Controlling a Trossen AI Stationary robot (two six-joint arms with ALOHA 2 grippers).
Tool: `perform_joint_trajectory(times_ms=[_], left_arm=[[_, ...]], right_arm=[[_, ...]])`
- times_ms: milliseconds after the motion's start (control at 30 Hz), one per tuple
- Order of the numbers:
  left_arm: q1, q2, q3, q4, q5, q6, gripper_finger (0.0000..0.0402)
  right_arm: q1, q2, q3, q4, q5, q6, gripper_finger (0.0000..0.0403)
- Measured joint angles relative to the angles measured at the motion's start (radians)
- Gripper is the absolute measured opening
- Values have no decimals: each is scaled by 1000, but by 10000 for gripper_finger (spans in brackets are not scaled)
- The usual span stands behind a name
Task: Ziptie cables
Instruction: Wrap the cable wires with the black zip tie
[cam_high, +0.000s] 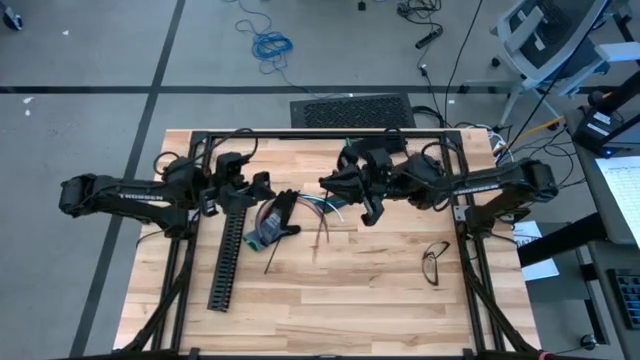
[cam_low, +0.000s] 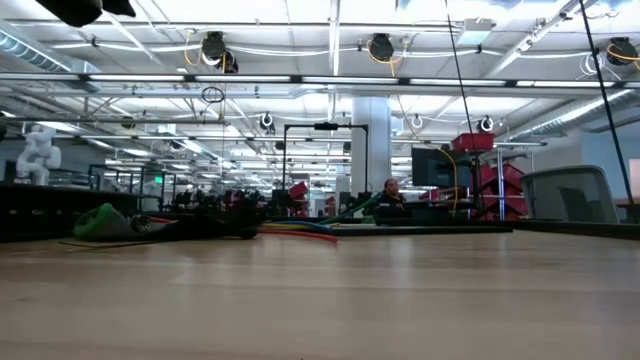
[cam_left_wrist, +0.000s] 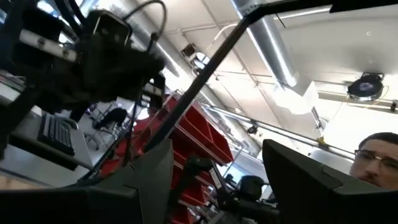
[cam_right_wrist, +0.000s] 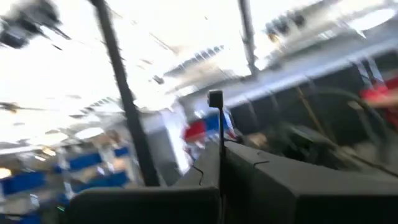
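While both arms are reaching in toward the middle of the worktop (cam_high: 330, 300), I judge we are in the gathering stage: the cables (cam_high: 318, 212) are not yet bound and no tie looks cinched round them. They lie as a loose fan of thin coloured wires on the wood between the two hands, with a dark-and-teal work glove at their left end; in the low view they show as a flat red, green and dark streak (cam_low: 290, 228) lying on the surface.

My left hand (cam_high: 262, 188) sits just left of that glove, tipped up so its camera looks into the room; its fingers (cam_left_wrist: 143, 180) stand well apart with nothing between them. My right hand (cam_high: 330, 182) is near the wires' right end, fingers (cam_right_wrist: 267, 180) pressed together, and a thin dark strip (cam_right_wrist: 220, 155) stands up between them. It may be the zip tie, but I cannot tell for sure.

Next, as I read it, the wires need drawing into one tight bundle and holding steady so a tie can be looped round and threaded through its own head. That takes fine alignment from both hands.

As for containers, only the long black slotted channel (cam_high: 228, 252) qualifies; I can see no wires in it. A pair of glasses (cam_high: 434, 262) lies well off to the right.
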Motion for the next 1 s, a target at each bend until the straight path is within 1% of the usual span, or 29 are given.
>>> perform_joint_trajectory(times_ms=[200,300,400,500,600,667,800,900,1000], left_arm=[[-6,44,0,40,-2,30,240],[-6,100,1,162,-2,3,240],[-6,167,1,307,2,-97,240],[-6,236,1,451,21,-225,240],[-15,294,1,572,48,-346,240],[-35,312,4,576,52,-388,240],[-89,361,42,576,58,-419,240],[-127,412,97,576,65,-419,240],[-151,452,161,576,93,-414,240]], right_arm=[[-14,162,10,412,-26,99,0],[-21,271,61,573,-41,197,0],[-28,371,162,659,-128,282,0],[-35,436,275,664,-221,330,0],[-42,465,357,664,-322,370,0],[-42,465,389,664,-355,378,0],[-56,464,416,612,-417,389,0],[-73,465,416,561,-421,376,0],[-85,465,416,558,-416,373,0]])
